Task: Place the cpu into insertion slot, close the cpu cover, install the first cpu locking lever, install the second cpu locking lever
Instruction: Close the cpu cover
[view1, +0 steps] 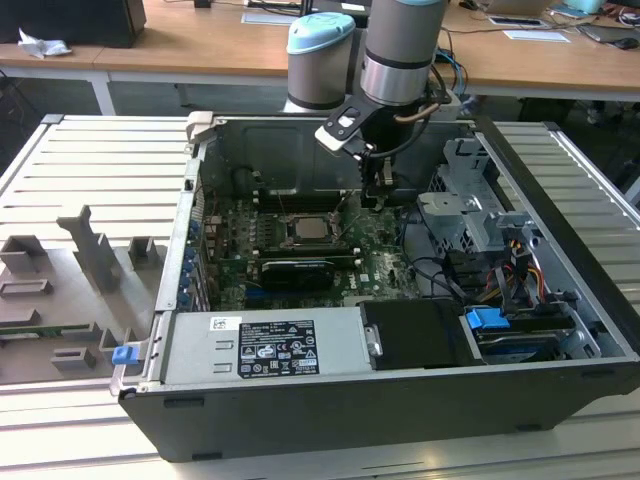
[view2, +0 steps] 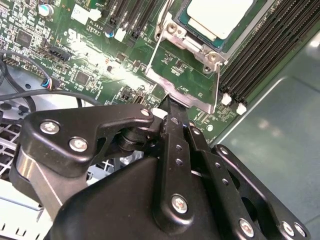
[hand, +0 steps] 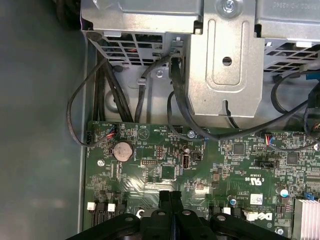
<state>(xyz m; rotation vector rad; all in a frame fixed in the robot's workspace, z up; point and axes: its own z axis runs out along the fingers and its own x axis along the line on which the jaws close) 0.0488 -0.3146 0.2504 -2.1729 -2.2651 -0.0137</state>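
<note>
Silvery cpu cover (view2: 176, 31) stands open beside the cpu (view2: 217, 15). Your gripper (view2: 169, 102), fingers together and empty, hangs beside the cover's free edge; it likely needs swinging down.

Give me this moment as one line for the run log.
chip: in socket | cover: looks tilted up beside chip | gripper: shut, empty, low over board beside socket

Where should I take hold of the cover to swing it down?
Take the cover by its free edge, the wide bar opposite the hinge, just ahead of the gripper. It stands tilted up beside the seated cpu, and its side rails look thin. Come in over that edge to pinch both faces; the fingers are shut at present.
</note>
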